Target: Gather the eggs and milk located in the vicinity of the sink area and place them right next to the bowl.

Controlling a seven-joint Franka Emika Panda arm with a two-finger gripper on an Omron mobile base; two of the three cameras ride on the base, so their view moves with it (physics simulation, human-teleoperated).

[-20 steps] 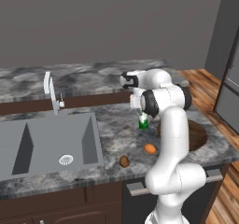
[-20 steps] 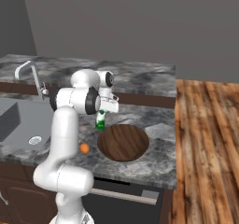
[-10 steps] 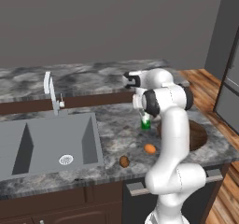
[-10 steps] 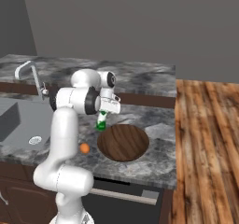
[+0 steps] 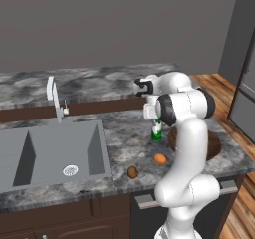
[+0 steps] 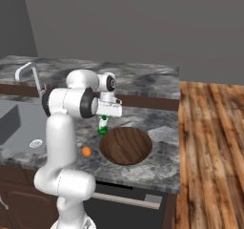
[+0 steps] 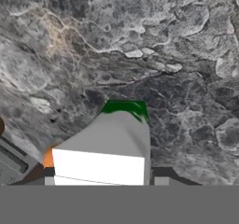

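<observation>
Change: across the last second the milk [image 5: 156, 131] has come down slightly in the left base view, and now stands lower above the counter [image 5: 124, 138]; the arm's elbow has swung to the right in that view; base and cameras have not moved
Meaning for task: judged as the lowering stage of the carton placement; release has not yet occurred
Gripper [image 6: 103, 120]: positioned directly over the carton, pointing down; fingertips are hidden behind the carton in the hand view, so spread or pinch cannot be told; the carton hanging under the hand suggests it is carried
Milk position: just beside the rim of the bowl [image 6: 126, 145], on the sink side; green base close to the counter; contact with the counter cannot be confirmed
Eggs: orange egg [image 5: 160, 159] and brown egg [image 5: 132, 172] lie on the counter near its front edge, between the sink [image 5: 50, 153] and the bowl; the two are apart from each other; the orange one is nearer the bowl; neither is gathered yet
Bowl contents: nothing visible inside in the right base view
Sink contents: basin holds only its round drain [image 5: 70, 170]; faucet [image 5: 55, 98] stands at the rear rim
Remaining work: set the carton down, free it, then fetch both eggs
</observation>
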